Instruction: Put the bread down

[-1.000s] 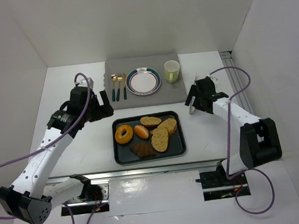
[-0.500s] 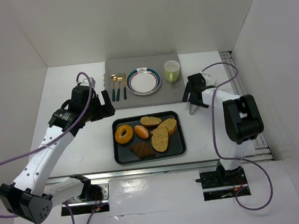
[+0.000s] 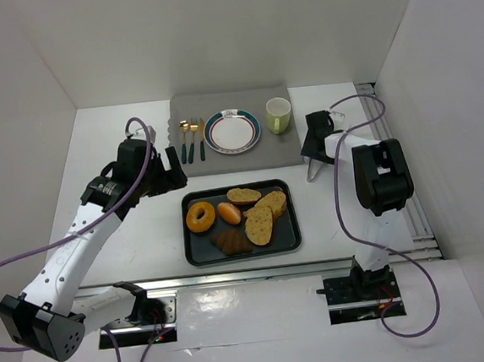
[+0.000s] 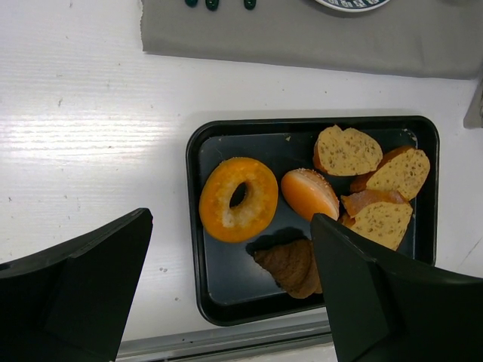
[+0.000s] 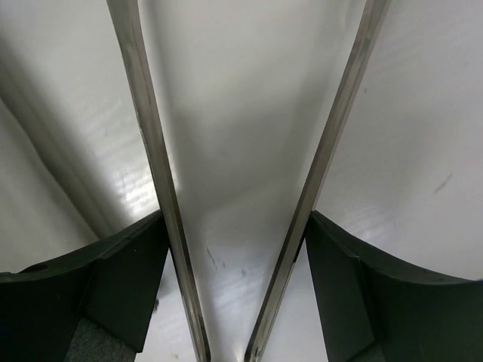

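A black tray (image 3: 290, 240) holds the bread: an orange bagel (image 3: 200, 216), a glazed bun (image 3: 229, 212), seeded slices (image 3: 258, 224) and a brown croissant (image 3: 230, 241). My left gripper (image 3: 161, 173) hovers open, left of the tray's far corner. Its wrist view looks down on the bagel (image 4: 238, 198), bun (image 4: 309, 194) and croissant (image 4: 294, 265) between the wide jaws of the left gripper (image 4: 230, 226). Right of the tray, my right gripper (image 3: 313, 145) stands over metal tongs (image 3: 312, 173). In its wrist view the right gripper (image 5: 235, 256) presses both fingers against the two arms of the tongs (image 5: 155, 173).
A grey mat (image 3: 281, 148) at the back carries a rimmed plate (image 3: 232, 131), a pale green cup (image 3: 279, 115) and cutlery (image 3: 191, 139). White walls close in both sides. A metal rail (image 3: 390, 134) runs along the right edge.
The right arm has folded in toward the back, and its jaws have narrowed onto the tongs' arms. The left arm and the bread have stayed put.
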You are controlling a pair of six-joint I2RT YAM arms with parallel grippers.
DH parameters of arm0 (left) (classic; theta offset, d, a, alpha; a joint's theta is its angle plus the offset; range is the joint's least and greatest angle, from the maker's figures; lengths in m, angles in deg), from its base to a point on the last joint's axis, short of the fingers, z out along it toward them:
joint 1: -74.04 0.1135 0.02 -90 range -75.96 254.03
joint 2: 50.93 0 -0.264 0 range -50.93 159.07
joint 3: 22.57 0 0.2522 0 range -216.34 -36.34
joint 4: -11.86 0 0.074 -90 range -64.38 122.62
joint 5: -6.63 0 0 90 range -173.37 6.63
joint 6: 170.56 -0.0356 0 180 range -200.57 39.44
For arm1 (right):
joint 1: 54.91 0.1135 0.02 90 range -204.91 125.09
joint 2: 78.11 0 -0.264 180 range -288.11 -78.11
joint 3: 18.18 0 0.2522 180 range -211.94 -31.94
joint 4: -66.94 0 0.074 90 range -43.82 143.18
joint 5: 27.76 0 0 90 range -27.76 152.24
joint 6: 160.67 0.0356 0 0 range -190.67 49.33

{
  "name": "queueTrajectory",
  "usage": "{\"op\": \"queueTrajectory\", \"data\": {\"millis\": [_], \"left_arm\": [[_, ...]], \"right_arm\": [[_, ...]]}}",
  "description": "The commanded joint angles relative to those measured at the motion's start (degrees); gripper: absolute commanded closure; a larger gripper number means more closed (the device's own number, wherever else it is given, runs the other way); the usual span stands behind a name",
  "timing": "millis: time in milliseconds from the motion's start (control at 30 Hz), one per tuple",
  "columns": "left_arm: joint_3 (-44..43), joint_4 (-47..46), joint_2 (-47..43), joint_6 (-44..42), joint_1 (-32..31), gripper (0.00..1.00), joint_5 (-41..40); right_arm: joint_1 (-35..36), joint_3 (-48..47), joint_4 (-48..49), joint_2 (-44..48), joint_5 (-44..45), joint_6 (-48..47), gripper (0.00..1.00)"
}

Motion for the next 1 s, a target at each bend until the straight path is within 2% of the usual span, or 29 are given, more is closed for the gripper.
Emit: {"op": "queueTrajectory", "data": {"millis": [0, 67, 233, 333, 467, 500, 667, 800, 967], "left_arm": [[0.20, -1.82, -0.11, -1.88, 0.38, 0.00, -0.72], [0.20, -1.82, -0.11, -1.88, 0.38, 0.00, -0.72], [0.20, -0.68, -0.11, -1.26, 0.38, 0.00, -2.65], [-0.33, -0.15, -0.11, -0.74, 0.38, 0.00, -2.13], [-0.33, -0.15, -1.42, -0.74, 0.38, 0.00, -1.60], [-0.33, -0.15, -1.43, -1.26, 0.38, 0.00, -1.07], [-4.10, 2.04, 1.29, -1.79, 0.91, 0.00, 0.07], [-5.51, 2.04, 2.61, -3.98, 1.44, 0.00, 0.07], [-7.10, 3.27, 3.93, -5.31, 1.96, 0.00, -0.45]], "right_arm": [[-1.33, -2.72, 2.12, -3.49, 1.58, -0.88, 0.22], [-1.33, -3.95, 2.12, -4.11, 1.58, -0.88, 0.24], [-1.86, -2.02, 2.04, -0.87, 2.10, -0.35, 0.52], [-0.29, -1.41, -3.21, 4.92, 2.89, -0.35, 0.60], [3.93, 3.23, -10.70, 18.27, 4.12, -0.52, 0.60], [4.81, 4.21, -11.58, 24.48, 2.38, -2.44, 0.60], [5.96, 4.22, -27.48, 37.09, -4.74, -3.78, 0.60], [7.02, 5.45, -34.87, 45.44, -17.98, -2.73, 0.60], [9.73, 7.55, -42.70, 51.95, -28.90, 4.47, 0.60]]}}
